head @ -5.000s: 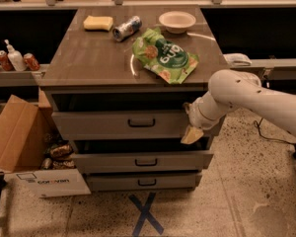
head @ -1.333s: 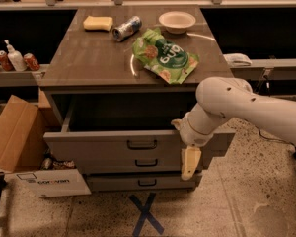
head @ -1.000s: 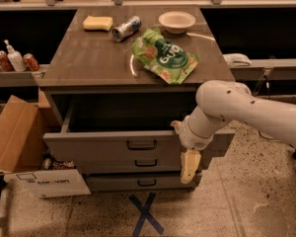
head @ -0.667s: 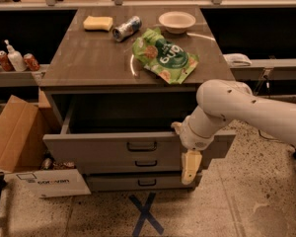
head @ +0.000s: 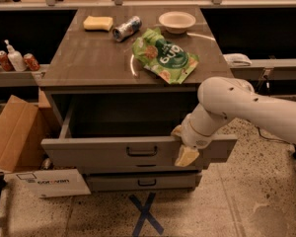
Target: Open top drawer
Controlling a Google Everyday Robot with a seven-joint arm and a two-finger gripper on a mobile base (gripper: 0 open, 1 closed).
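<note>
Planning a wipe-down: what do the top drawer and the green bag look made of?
The top drawer: probably laminated board, matte grey-brown, flat front; its small dark handle may be metal. The gripper sits at the drawer's front edge, right of the handle. The green bag: glossy plastic film, crinkled, catching highlights.

1. The smooth white robot arm (head: 251, 107) comes in from the right edge of the view and rises slightly toward the left.
2. Its rounded white wrist (head: 201, 128) bends downward at the arm's end.
3. The pale tan pincer (head: 183, 145) sits just below the wrist, a little right of the view's middle, pointing down.
</note>
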